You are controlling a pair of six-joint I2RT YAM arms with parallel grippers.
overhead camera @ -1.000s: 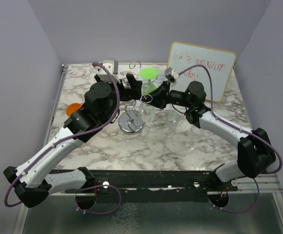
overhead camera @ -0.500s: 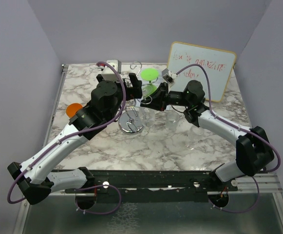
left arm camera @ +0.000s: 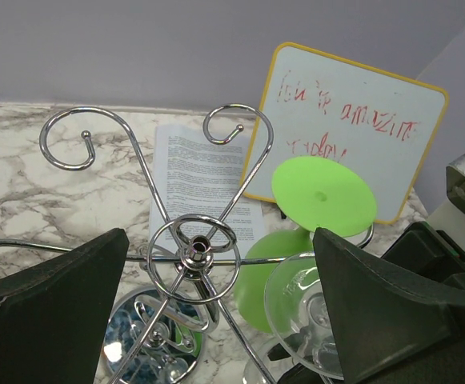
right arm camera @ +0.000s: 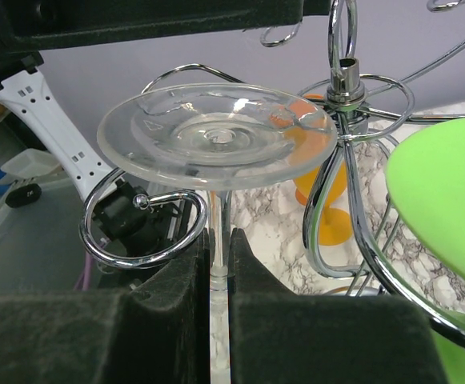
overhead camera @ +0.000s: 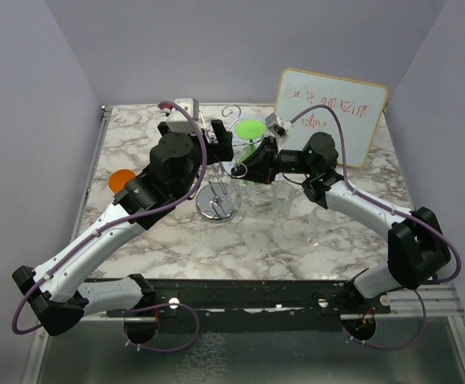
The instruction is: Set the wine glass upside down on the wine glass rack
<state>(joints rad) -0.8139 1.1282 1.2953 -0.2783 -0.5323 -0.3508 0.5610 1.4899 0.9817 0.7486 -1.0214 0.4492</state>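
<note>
- Lilac walls enclose a marble table (overhead camera: 256, 240); a whiteboard (overhead camera: 332, 112) leans at the back.
- The right gripper (right arm camera: 218, 264) is clamped on the stem of the clear wine glass (right arm camera: 216, 136), which is upside down with its foot on top.
- The stem stands just beside one curled loop (right arm camera: 140, 236) of the wine glass rack (left arm camera: 194, 244), the foot above it. Whether it is seated cannot be told.
- The left gripper (left arm camera: 220, 240) is spread wide, its fingers either side of the rack's hub.
- Count: one rack, one held clear glass, one green glass (left arm camera: 324, 196) hanging, one orange glass (overhead camera: 121, 179).
</note>
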